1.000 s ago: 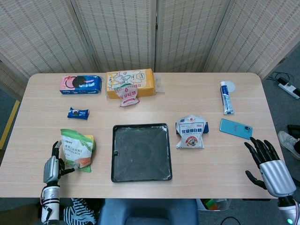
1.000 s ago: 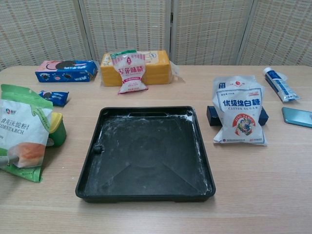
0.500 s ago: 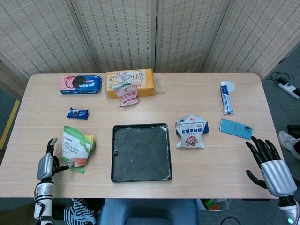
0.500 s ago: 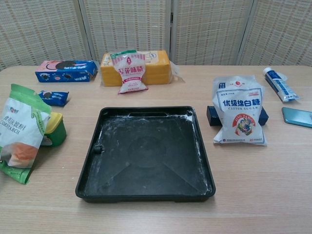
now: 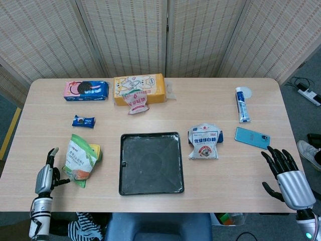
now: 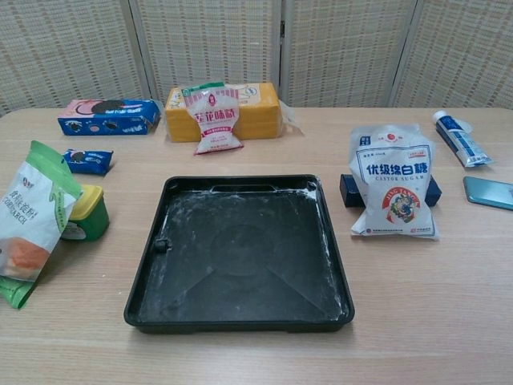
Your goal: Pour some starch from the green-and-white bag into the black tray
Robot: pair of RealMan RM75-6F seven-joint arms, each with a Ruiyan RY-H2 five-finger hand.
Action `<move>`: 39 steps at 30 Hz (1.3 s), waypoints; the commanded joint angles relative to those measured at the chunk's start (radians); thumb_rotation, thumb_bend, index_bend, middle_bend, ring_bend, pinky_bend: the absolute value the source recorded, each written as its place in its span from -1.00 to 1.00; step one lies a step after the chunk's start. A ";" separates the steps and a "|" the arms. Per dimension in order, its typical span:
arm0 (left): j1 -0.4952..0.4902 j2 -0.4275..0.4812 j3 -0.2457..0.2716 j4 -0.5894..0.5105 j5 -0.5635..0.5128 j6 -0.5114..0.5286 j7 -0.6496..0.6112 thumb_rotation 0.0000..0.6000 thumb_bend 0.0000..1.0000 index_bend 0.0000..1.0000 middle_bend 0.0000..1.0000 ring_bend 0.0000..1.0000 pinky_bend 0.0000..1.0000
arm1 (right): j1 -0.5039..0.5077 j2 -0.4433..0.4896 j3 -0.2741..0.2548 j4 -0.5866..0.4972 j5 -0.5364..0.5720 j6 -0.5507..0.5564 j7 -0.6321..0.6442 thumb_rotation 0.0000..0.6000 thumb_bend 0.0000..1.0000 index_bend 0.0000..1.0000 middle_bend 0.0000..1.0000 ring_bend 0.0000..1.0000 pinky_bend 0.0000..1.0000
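While the light wood table (image 5: 154,119) sits in front of woven folding screens (image 5: 125,35), a power strip (image 5: 309,94) lies on the grey floor at far right.

Starch bag (image 5: 77,161) is near the table's front-left edge, just left of the black tray (image 5: 151,163) with a gap between. Bag looks propped against a small green tub with a yellow lid (image 6: 86,212); its green top edge points away from the robot and its long axis leans right, toward the tub. Print faces up and forward.

Left hand (image 5: 45,175) is just left of the bag, fingers extended. A fingertip comes close to the bag's lower corner; contact can't be told from the head view, but no grip shows. Chest view doesn't show this hand.

Right hand (image 5: 288,178) is at the front-right table edge, fingers spread, holding nothing, well apart from the tray.

Tray has a white powder film, across its floor and along the right rim.
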 commanded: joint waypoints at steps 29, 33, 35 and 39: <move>0.009 -0.094 0.004 -0.114 -0.136 0.086 0.323 1.00 -0.74 -1.00 -1.00 0.62 0.69 | -0.018 0.026 -0.031 0.021 -0.090 0.073 0.081 1.00 -0.38 -1.00 -1.00 -1.00 -1.00; 0.006 -0.106 0.002 -0.110 -0.145 0.090 0.351 1.00 -0.74 -1.00 -1.00 0.62 0.69 | -0.022 0.028 -0.032 0.025 -0.096 0.086 0.088 1.00 -0.38 -1.00 -1.00 -1.00 -1.00; 0.003 -0.114 -0.003 -0.107 -0.152 0.093 0.364 1.00 -0.74 -1.00 -1.00 0.62 0.69 | -0.022 0.028 -0.033 0.026 -0.099 0.086 0.088 1.00 -0.38 -1.00 -1.00 -1.00 -1.00; -0.004 -0.140 -0.007 -0.079 -0.152 0.109 0.395 1.00 -0.74 -1.00 -1.00 0.62 0.69 | -0.020 0.027 -0.033 0.026 -0.098 0.082 0.086 1.00 -0.38 -1.00 -1.00 -1.00 -1.00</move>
